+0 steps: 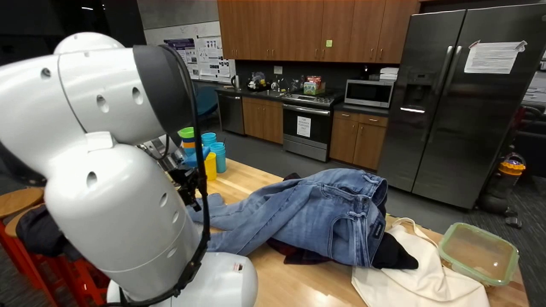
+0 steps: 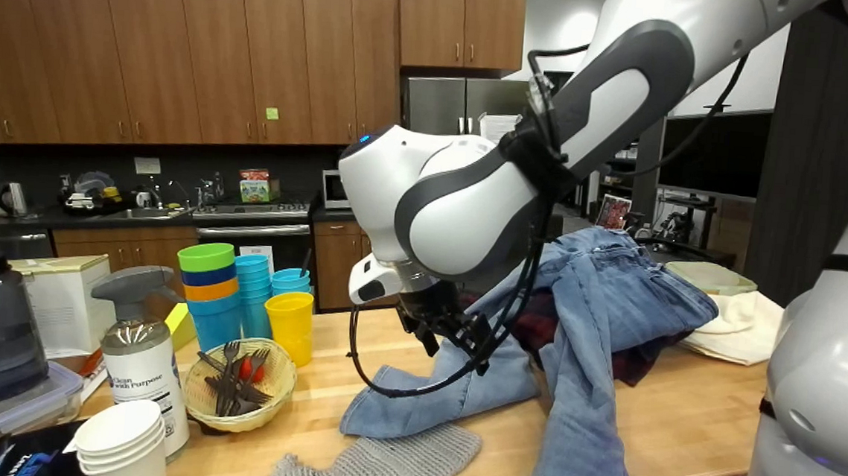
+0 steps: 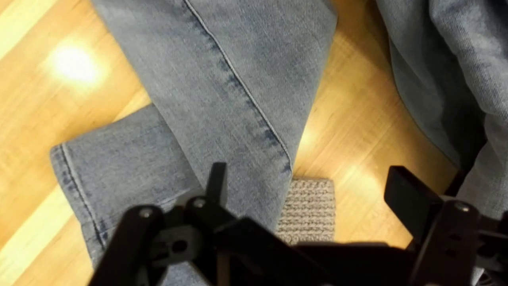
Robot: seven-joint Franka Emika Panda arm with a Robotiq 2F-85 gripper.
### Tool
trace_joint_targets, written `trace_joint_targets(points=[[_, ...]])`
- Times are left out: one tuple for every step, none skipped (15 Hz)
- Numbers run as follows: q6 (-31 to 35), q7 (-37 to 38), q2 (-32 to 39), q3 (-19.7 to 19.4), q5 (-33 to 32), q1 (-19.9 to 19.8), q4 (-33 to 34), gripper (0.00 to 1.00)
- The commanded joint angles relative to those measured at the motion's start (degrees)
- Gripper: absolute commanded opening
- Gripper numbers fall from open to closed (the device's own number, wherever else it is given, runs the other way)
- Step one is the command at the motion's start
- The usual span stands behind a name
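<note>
Both exterior views show a pale wooden table [image 1: 294,286] with blue jeans [image 1: 298,209] sprawled across it. Across the kitchen from the jeans stand brown cabinets [image 1: 307,30], an oven [image 1: 319,132] and a dark refrigerator [image 1: 428,128]. Above one denim leg hangs the gripper [image 3: 307,172], its jaws spread wide; in the wrist view that leg looks folded over itself (the hem pokes out from beneath).

Near this hem of the jeans, in an exterior view, a woven basket [image 2: 247,421] holds dark forks [image 2: 231,385] and something red [image 2: 252,369]. Farther from the jeans than the basket stand a spray bottle [image 2: 146,375] and stacked white cups [image 2: 122,441]; a yellow cup [image 2: 289,327] and some stacked colored cups [image 2: 212,294] are also on the jeans' hem side. By the jeans' waist lies a cream cloth bag [image 1: 426,277], with a lidded container [image 1: 477,253] past it.

A dark red cloth [image 1: 294,254] is mostly hidden beneath the jeans. The gray knitted piece [image 2: 386,463] beside the folded leg runs out of the lower edge of an exterior view. Through its greenish lid, the inside of the container is hard to make out, and the robot arm [image 1: 119,204] masks part of the gripper in an exterior view.
</note>
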Motion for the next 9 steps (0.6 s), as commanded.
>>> trace_joint_targets(points=[[1.9,0.2,0.8,0.5,-1.9,0.6,-0.4,1.00],[2.2,0.4,1.6,0.8,-2.8,0.4,-0.2,1.00],[2.5,0.7,2.6,1.0,-3.7,0.2,0.1,1.00],[2.8,0.8,3.8,1.0,-4.8,-0.1,0.4,1.00],[3.2,0.8,5.0,0.9,-5.6,-0.3,0.6,1.00],[3.6,0.8,6.5,0.9,-6.4,-0.6,1.1,1.00],[3.8,0.9,7.8,1.0,-7.1,-0.8,1.4,1.00],[4.1,0.8,9.3,1.0,-7.7,-1.1,2.0,1.00],[4.1,0.8,10.9,1.2,-8.1,-1.3,2.9,1.00]])
